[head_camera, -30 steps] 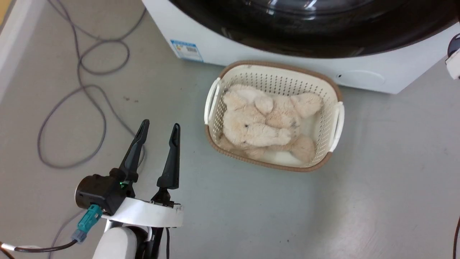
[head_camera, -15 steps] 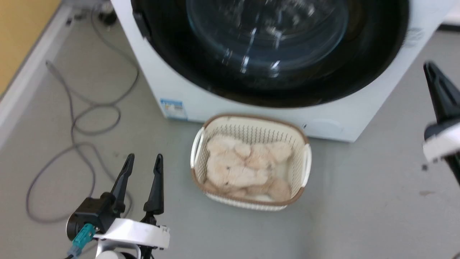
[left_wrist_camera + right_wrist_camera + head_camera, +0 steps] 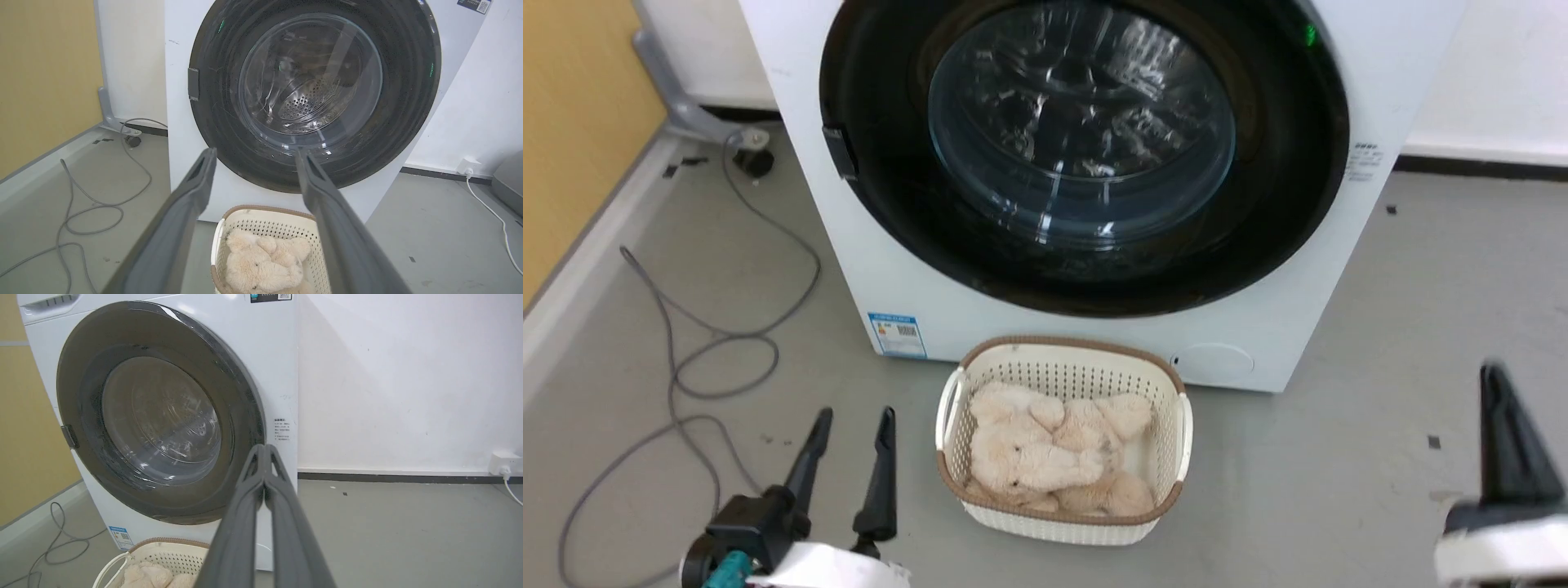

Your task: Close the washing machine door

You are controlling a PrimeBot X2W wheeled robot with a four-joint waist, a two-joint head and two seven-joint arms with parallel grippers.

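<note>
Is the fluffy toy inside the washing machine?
No, the fluffy toy lies in the white basket on the floor before the washing machine.

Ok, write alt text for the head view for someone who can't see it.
A white washing machine, round black door closed, stands behind a basket holding a plush toy. Open left gripper at lower left, right gripper at lower right.
</note>
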